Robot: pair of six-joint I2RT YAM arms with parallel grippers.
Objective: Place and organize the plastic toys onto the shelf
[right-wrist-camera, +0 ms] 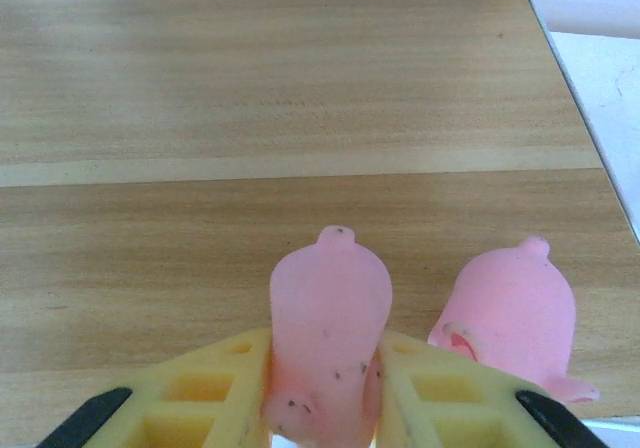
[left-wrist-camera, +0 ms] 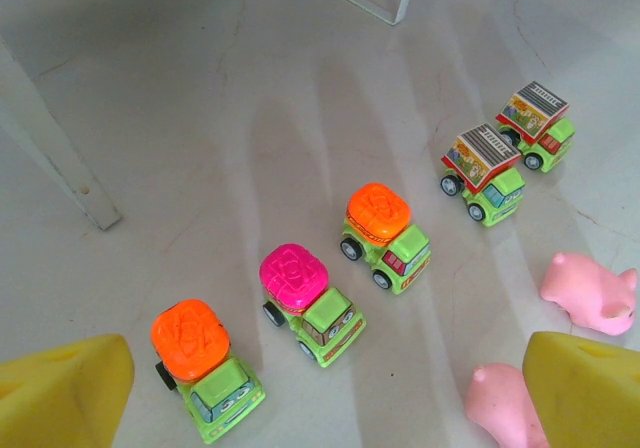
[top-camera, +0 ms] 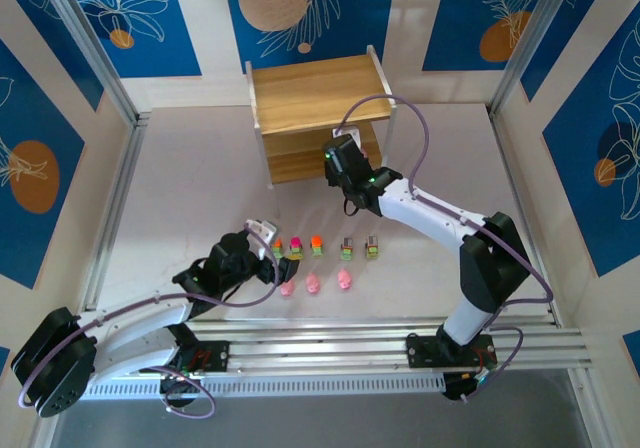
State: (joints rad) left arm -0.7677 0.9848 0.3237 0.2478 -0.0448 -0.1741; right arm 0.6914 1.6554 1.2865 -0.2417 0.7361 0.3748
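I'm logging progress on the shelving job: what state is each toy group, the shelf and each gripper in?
Left gripper, open and empty, over the table.
Right gripper, shut on a pink toy.
Shelf, standing upright.
Second pink toy, resting on the shelf, free.
Five cars, on their wheels in a row on the table.
Three pink toys, lying loose on the table.
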